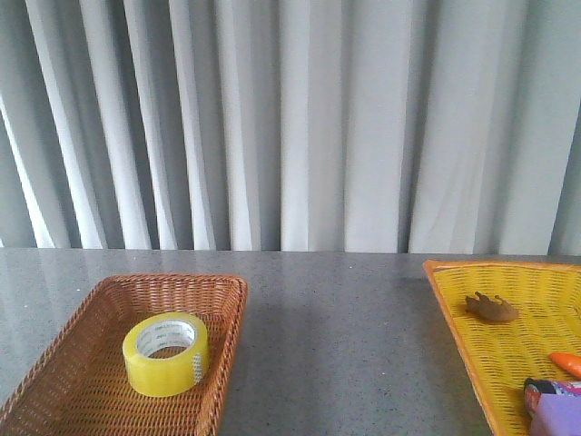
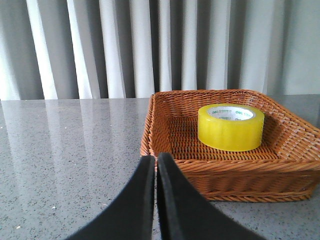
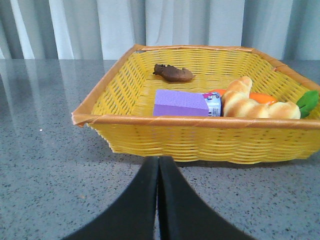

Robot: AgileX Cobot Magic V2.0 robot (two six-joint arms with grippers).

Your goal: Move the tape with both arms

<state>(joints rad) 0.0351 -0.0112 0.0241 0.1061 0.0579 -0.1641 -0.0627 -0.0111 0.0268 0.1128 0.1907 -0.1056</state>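
Observation:
The yellow tape roll (image 1: pixel 166 353) with a white core lies flat in a brown wicker basket (image 1: pixel 54 400) at the front left of the table. It also shows in the left wrist view (image 2: pixel 230 126), inside the brown basket (image 2: pixel 240 172). My left gripper (image 2: pixel 156 162) is shut and empty, low over the table just outside the basket's near rim. My right gripper (image 3: pixel 159 162) is shut and empty, low over the table in front of a yellow basket (image 3: pixel 200 137). Neither arm shows in the front view.
The yellow basket (image 1: pixel 495 359) stands at the front right. It holds a purple box (image 3: pixel 181 103), a brown object (image 3: pixel 173 73), a bread twist (image 3: pixel 252 104) and an orange carrot (image 3: pixel 264 97). Grey curtains hang behind the grey speckled table (image 1: pixel 336 336).

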